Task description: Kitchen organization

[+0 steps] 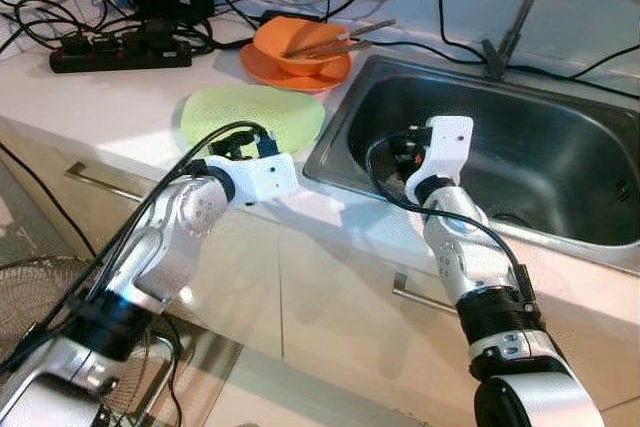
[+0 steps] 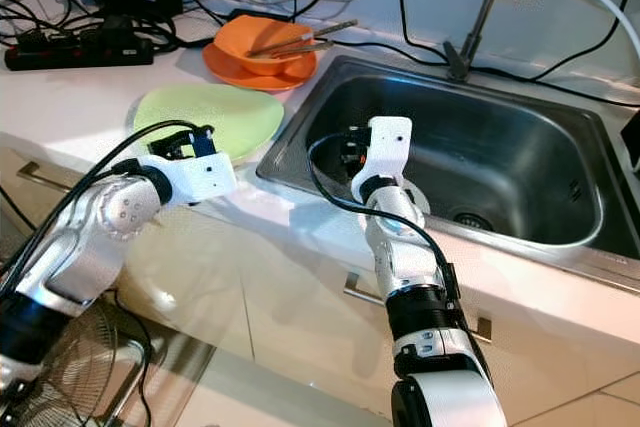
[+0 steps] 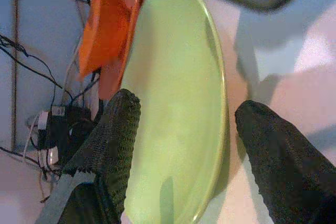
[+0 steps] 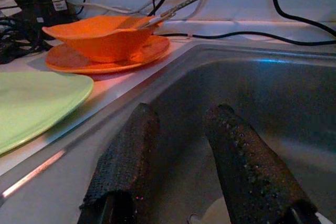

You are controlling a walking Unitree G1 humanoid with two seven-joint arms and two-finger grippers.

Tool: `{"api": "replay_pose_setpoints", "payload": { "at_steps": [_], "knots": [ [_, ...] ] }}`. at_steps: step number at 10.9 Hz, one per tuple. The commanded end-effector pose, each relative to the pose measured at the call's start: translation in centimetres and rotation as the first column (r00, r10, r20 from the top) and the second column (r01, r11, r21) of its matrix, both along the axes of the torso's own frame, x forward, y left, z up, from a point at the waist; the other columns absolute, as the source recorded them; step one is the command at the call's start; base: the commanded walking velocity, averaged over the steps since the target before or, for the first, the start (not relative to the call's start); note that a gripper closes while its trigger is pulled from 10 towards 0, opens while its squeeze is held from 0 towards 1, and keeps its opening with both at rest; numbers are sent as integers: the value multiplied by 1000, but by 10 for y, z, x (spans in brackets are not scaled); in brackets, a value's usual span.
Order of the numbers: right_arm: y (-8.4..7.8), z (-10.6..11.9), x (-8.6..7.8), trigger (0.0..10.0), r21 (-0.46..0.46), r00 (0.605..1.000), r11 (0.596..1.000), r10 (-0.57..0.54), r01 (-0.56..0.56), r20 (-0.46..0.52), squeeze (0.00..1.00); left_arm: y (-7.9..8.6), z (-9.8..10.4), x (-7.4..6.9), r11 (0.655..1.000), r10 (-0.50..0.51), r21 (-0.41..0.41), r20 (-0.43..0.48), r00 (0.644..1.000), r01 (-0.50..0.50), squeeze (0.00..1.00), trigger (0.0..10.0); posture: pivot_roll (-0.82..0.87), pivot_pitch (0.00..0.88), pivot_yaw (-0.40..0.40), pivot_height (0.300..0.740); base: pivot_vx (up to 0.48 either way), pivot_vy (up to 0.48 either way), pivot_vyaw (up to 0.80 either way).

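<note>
Plate (image 3: 173, 108), pale green, smooth and shallow, lies between left tool (image 3: 181, 145) spread wide.

Your left gripper (image 2: 190, 143) hovers at the near edge of the green plate (image 2: 225, 114) | your right gripper (image 2: 352, 147) hangs over the steel sink (image 2: 520, 162) near its left wall | orange bowl (image 2: 262, 44) with utensils sits on an orange plate (image 2: 240, 69) behind

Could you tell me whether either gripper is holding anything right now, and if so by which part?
Nothing is held. The left gripper is open at the green plate, its rim between the fingers; the right gripper is open above the sink.
</note>
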State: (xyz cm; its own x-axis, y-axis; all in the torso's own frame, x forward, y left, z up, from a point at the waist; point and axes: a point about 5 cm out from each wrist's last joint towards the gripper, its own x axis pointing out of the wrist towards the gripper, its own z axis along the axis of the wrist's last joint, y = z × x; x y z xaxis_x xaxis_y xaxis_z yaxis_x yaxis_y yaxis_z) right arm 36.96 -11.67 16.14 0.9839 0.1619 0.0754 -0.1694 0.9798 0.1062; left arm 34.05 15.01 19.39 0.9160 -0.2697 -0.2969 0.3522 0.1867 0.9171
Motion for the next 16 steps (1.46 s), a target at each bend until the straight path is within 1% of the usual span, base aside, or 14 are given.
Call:
{"api": "replay_pose_setpoints", "payload": {
  "at_steps": [1, 4, 6, 10, 12, 13, 16],
  "knots": [
    [-5, 0, -2, 10000, 5, 1000, 1000, -18, 18, -4, 0, 2, -2, 3, 999, 8, 52, -1, 1000, -8, 0, 10000, 220, 42, -41, 740, 0, 0, 0],
    [-7, 1, -2, 10000, 5, 1000, 1000, -25, 25, -2, 0, 13, -13, 10, 990, 63, 132, -30, 998, -59, 0, 10000, 214, 33, -38, 740, 0, 0, 0],
    [-6, 1, -2, 10000, 4, 1000, 1000, -24, 24, 0, 0, 17, -23, 16, 982, 84, 173, -29, 996, -78, 0, 10000, 211, 21, -38, 740, 0, 0, 0],
    [-7, 2, -1, 10000, 6, 999, 999, -32, 32, 3, 0, 20, -39, 25, 976, 93, 202, -36, 995, -83, 0, 10000, 208, 14, -39, 740, 0, 0, 0],
    [-7, 2, -1, 10000, 6, 999, 999, -34, 34, 1, 0, 21, -46, 26, 974, 99, 209, -47, 994, -87, 0, 10000, 208, 18, -40, 740, 0, 0, 0],
    [-8, 2, -1, 10000, 6, 999, 999, -36, 36, -1, 0, 21, -50, 26, 974, 101, 209, -62, 993, -86, 0, 0, 206, 24, -41, 740, 0, 0, 0],
    [-8, 1, -1, 10000, 6, 999, 999, -40, 40, -4, 0, 20, -55, 25, 976, 92, 205, -73, 993, -75, 0, 0, 206, 33, -41, 740, 0, 0, 0]
  ]
}}
